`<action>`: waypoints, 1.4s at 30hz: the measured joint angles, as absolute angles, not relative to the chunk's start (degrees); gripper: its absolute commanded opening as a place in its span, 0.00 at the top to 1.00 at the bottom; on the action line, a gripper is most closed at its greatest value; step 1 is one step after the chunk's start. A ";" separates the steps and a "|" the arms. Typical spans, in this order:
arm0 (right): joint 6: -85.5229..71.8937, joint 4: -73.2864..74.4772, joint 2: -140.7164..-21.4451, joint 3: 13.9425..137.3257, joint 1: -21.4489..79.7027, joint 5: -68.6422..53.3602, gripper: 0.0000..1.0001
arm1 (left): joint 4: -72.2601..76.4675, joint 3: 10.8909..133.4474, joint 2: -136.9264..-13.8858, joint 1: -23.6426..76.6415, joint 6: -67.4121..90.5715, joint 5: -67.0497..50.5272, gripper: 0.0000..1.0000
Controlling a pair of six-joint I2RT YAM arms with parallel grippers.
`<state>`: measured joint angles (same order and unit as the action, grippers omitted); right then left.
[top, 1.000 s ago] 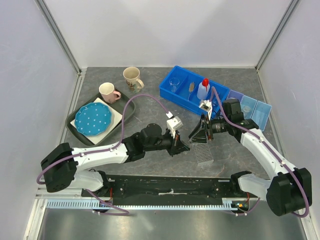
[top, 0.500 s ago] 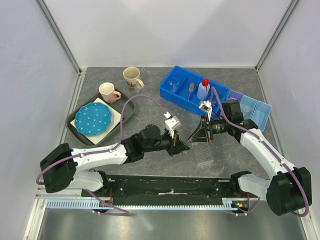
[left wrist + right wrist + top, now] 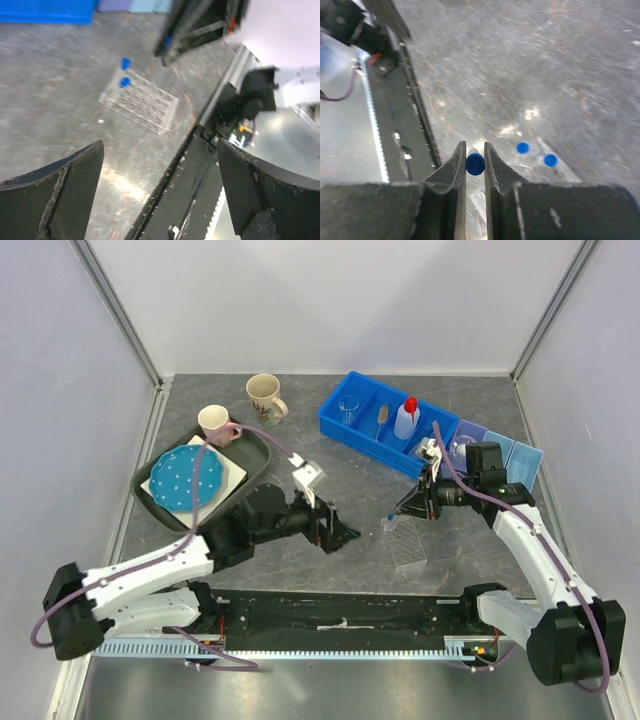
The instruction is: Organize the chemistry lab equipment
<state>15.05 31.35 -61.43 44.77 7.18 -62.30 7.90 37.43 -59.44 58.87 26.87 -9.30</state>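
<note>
The table carries a blue bin toward its far right corner. The white squeeze bottle and a small beaker stand in the bin, which seems to be the sorting place for loose glassware.

The left gripper is held high over the middle of the table, well apart from the rack. Its jaws are spread wide and hold nothing, probably so as to leave the other arm room.

The clear tube rack lies near the table's near edge, right of centre. Two seated tubes stand at one end of it.

The right gripper points left beside that end. Its jaws are pressed on a blue-capped tube, pinched just under the cap and held upright, likely so that it can drop straight into a free hole.
</note>
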 measured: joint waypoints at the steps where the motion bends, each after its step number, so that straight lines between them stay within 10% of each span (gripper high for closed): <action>1: 16.60 32.21 -60.45 44.77 7.11 -59.99 0.87 | 4.10 38.94 -57.69 57.63 26.04 -8.43 0.00; 19: 15.86 30.98 -60.36 44.69 4.56 -39.11 0.85 | -27.03 43.53 -47.59 50.22 5.43 11.68 0.01; 42: -2.20 17.65 -70.32 38.72 0.62 -41.04 0.83 | -27.77 42.76 -44.77 50.22 2.85 13.65 0.01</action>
